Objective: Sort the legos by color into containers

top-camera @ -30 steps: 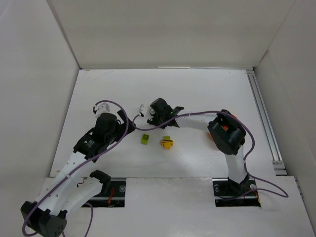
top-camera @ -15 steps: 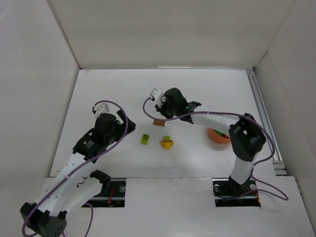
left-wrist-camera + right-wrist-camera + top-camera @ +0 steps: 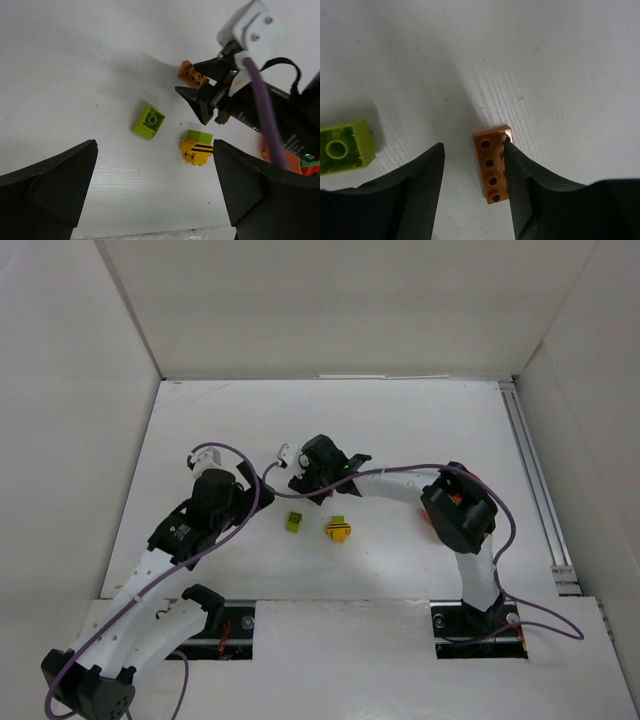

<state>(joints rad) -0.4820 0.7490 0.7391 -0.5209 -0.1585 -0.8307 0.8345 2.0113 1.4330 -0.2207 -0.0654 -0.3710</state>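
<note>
Since orange-brown brick (image 3: 489,165) lies flat on bench (image 3: 545,60), right fingers (image 3: 420,185) hover open over it, empty, apparently lining up pinch; left fingers (image 3: 50,180) wide open, empty.

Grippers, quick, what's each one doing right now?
Left gripper: open, holding nothing.
Right gripper: open, orange-brown brick between its fingers, not clamped.

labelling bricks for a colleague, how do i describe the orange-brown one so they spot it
On the white table, find the right hand near the middle. The orange-brown brick lies flat at its fingertips. Unlike the lime brick and the yellow piece nearby, it is an oblong with two rows of studs.
</note>
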